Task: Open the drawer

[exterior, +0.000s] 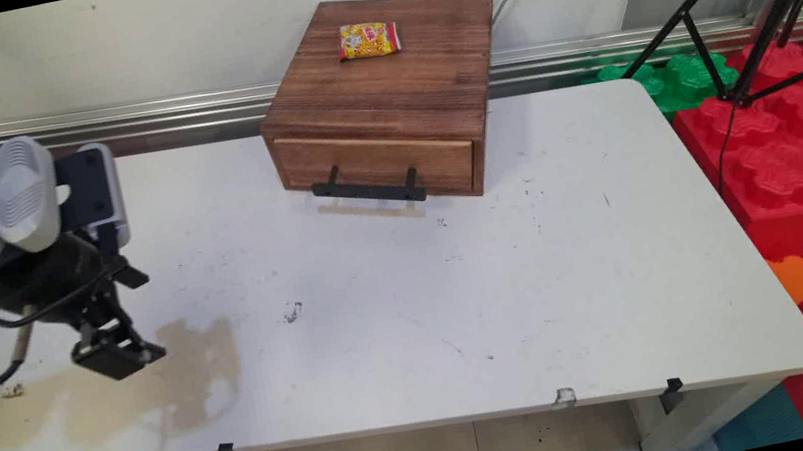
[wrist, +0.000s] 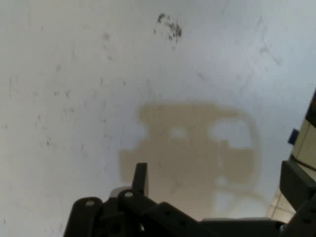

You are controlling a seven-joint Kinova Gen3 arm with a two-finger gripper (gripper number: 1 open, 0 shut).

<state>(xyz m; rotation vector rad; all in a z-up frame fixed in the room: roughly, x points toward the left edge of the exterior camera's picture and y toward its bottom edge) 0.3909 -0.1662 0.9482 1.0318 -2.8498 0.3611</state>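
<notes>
My gripper (exterior: pixel 117 356) hangs low over the table's left front part, above its brownish shadow (exterior: pixel 187 371) on the white table (exterior: pixel 547 299). In the hand view its fingers (wrist: pixel 140 177) stand wide apart with nothing between them, so the gripper (wrist: pixel 217 180) is open over its shadow (wrist: pixel 197 148). A wooden drawer box (exterior: pixel 387 96) stands at the back middle, its drawer closed, with a black handle (exterior: pixel 369 190) on the front. A yellow and red snack packet (exterior: pixel 368 39) lies on top of the box, far from the gripper.
A black tripod (exterior: pixel 783 1) stands to the right of the table over red foam blocks (exterior: pixel 779 167) and green foam blocks (exterior: pixel 681 77). A dark scuff mark (exterior: pixel 292 312) lies on the table right of the gripper. The table's front edge (exterior: pixel 403 423) is close below the gripper.
</notes>
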